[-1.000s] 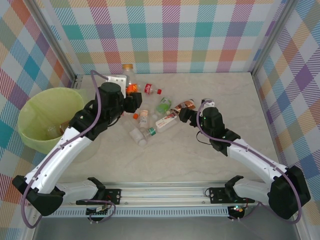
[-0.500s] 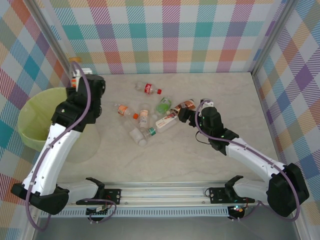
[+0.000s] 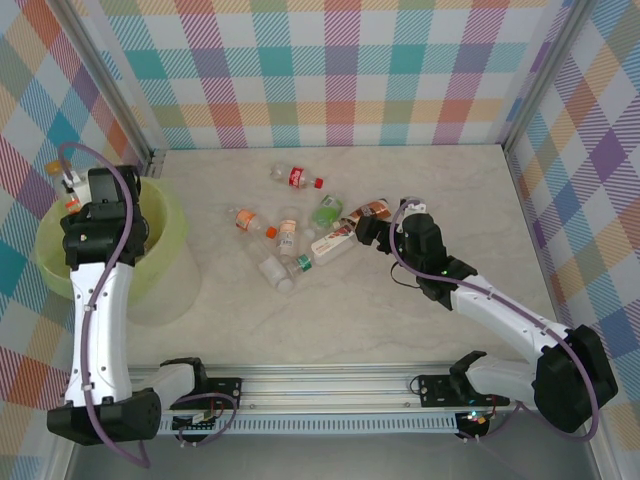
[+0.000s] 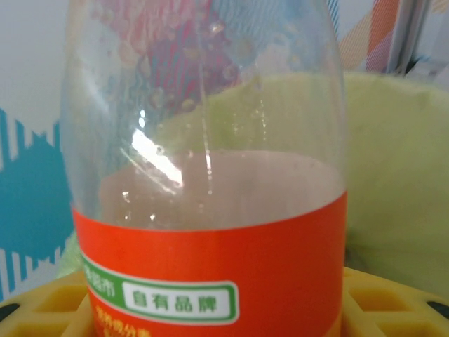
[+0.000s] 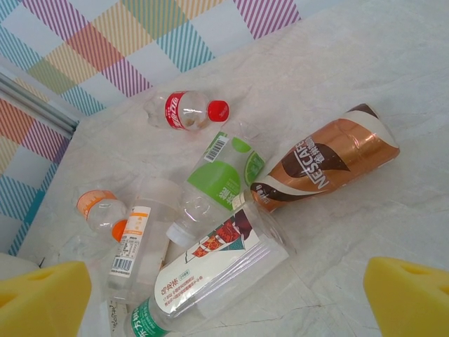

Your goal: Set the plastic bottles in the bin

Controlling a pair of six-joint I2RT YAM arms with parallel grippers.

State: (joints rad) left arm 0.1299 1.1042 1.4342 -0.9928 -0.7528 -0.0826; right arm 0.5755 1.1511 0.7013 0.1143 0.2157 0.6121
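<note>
My left gripper [image 3: 76, 188] is shut on a clear plastic bottle with an orange label [image 4: 210, 267], held over the far left rim of the light yellow-green bin [image 3: 165, 235]. The bin's wall [image 4: 396, 168] shows behind the bottle, with yellow pads [image 4: 396, 302] at either side of it. Several other bottles lie in a loose pile mid-table: a red-label one [image 3: 296, 178], a green-label one [image 5: 221, 175], a brown Nescafe one [image 5: 326, 158] and a white-label one [image 5: 210, 270]. My right gripper [image 3: 368, 228] hovers open just right of the pile, holding nothing.
Checked walls close in the table on three sides, with a metal post [image 3: 150, 155] near the bin. An orange-capped bottle [image 3: 245, 218] and a few small clear ones [image 3: 275, 268] lie at the pile's left. Bare tabletop [image 3: 330, 320] stretches in front of the pile.
My left arm has swung from the pile far to the left, carrying the orange-label bottle to above the bin. The right arm has stayed still and open.
</note>
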